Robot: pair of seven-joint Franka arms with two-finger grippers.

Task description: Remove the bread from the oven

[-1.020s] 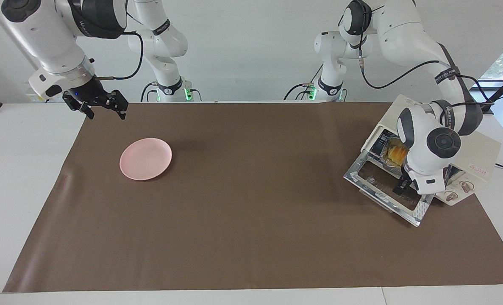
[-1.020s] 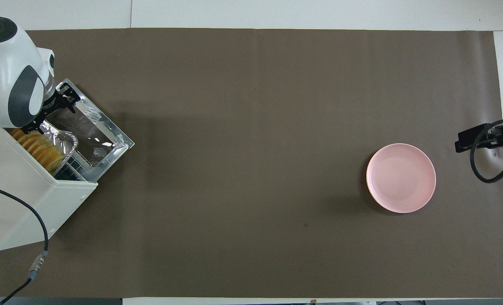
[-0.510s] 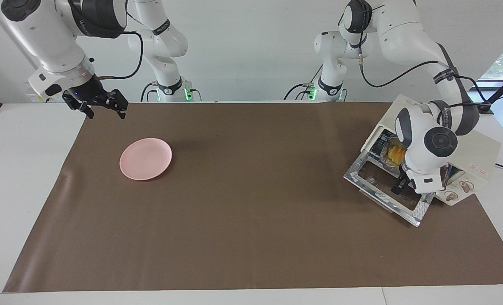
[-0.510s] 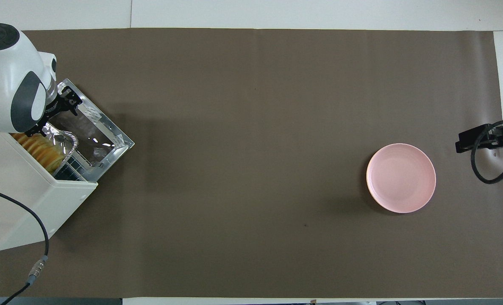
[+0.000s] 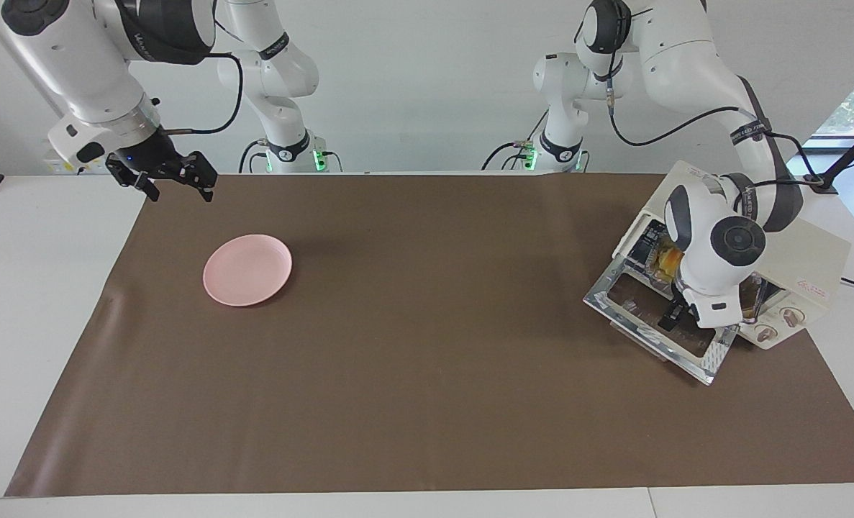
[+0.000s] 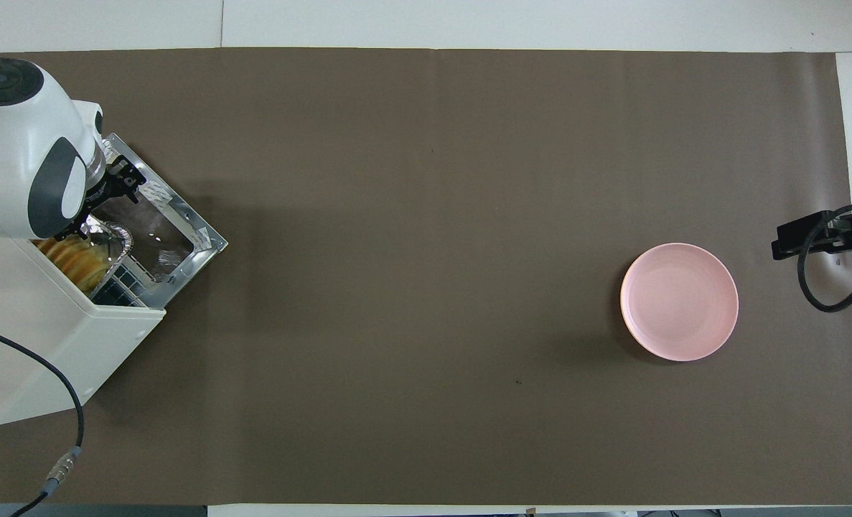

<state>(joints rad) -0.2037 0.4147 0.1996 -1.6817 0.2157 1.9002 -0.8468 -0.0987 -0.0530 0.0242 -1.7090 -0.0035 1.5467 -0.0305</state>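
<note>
The cream-white oven point(image 5: 808, 262) point(image 6: 45, 345) stands at the left arm's end of the table, its shiny glass door point(image 5: 639, 324) point(image 6: 171, 230) dropped open. Inside, the golden bread point(image 5: 664, 262) point(image 6: 74, 258) lies in a silver foil tray point(image 6: 113, 237), partly covered by my left arm's hand. My left gripper point(image 5: 675, 316) point(image 6: 113, 190) hangs open just over the door at the oven's mouth, with nothing in it. My right gripper point(image 5: 171, 183) point(image 6: 820, 240) waits open above the mat's edge at the right arm's end.
A round pink plate point(image 5: 247, 269) point(image 6: 679, 301) sits on the brown mat point(image 5: 427, 374) near the right arm's end. The oven's black cable point(image 6: 59, 402) trails off sideways past the table's end. Two knobs point(image 5: 779, 324) face away from the robots.
My left arm's hand has shifted a little toward the oven's mouth and now covers more of the bread from above. The right arm has not moved.
</note>
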